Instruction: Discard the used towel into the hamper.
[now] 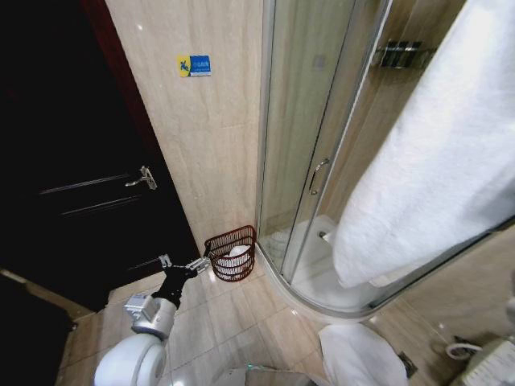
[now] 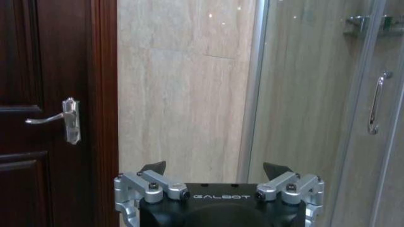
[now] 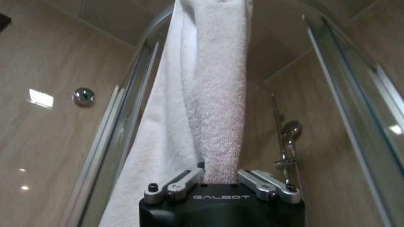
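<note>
A large white towel [image 1: 434, 161] hangs close in front of the head camera on the right. In the right wrist view my right gripper [image 3: 221, 178] is shut on the towel [image 3: 218, 85], which rises as a folded band from between the fingers. The hamper [image 1: 231, 253], a small dark reddish-brown wire basket, stands on the floor in the corner between the tile wall and the shower, with something white inside it. My left gripper [image 1: 197, 264] hovers open just to the left of the hamper's rim. In the left wrist view the left gripper [image 2: 215, 168] holds nothing and faces the wall.
A dark wooden door [image 1: 80, 177] with a metal handle [image 1: 143, 178] is on the left. The curved glass shower enclosure [image 1: 322, 121] with its handle [image 1: 318, 175] is right of the hamper. A white rounded object [image 1: 362, 354] lies low on the tiled floor.
</note>
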